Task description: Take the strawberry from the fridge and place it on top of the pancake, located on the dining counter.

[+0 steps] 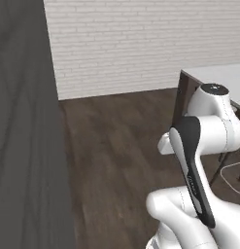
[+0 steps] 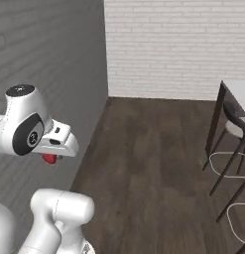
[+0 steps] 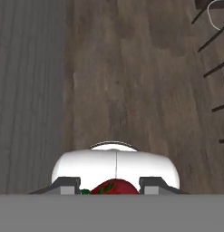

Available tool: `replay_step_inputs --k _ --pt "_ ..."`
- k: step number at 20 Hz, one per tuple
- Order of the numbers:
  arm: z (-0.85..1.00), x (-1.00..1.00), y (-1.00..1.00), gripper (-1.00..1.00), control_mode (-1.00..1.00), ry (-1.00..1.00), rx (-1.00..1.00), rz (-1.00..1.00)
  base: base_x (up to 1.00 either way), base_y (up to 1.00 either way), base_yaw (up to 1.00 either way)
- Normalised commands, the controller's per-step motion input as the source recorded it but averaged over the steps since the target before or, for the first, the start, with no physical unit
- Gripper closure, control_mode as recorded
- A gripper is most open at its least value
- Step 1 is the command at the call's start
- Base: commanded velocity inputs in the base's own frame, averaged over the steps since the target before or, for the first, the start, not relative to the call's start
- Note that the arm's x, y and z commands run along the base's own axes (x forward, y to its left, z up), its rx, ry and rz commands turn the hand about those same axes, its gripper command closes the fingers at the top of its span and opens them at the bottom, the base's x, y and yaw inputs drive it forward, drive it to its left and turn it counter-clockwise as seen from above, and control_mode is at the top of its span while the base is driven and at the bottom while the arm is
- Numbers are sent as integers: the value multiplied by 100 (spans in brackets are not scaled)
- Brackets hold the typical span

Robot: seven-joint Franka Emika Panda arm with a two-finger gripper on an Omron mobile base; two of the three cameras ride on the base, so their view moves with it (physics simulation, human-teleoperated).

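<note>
My gripper [image 3: 111, 186] is shut on the strawberry [image 3: 114, 186], a small red fruit with a green top held between the two dark fingertips. In the right base view the strawberry [image 2: 49, 158] peeks out red under my white hand, close to the tall matte grey brick wall. That grey wall also covers the left of the left base view. The dining counter [image 1: 223, 75] has a white top on a dark brown base and stands at the right; its corner [image 2: 239, 89] is at the right edge. The pancake is out of view.
Dark wooden floor [image 2: 153, 163] stretches between the grey wall and the counter. A white brick wall [image 1: 141, 44] closes the back. Black-legged stools [image 2: 234, 128] stand along the counter's near side, and their thin legs [image 3: 213, 27] show at the hand view's right edge.
</note>
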Motion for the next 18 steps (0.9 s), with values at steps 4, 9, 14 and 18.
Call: replay_step_inputs --k 4,9,14,18 --pt "0 0 0 100 100 0 0 0 69 -7 -68" --pt "0 0 0 100 100 0 0 0 44 -7 -71" --pt "0 0 0 100 100 0 0 0 21 -11 -78" --pt "0 0 0 100 100 0 0 0 18 -36 -81"
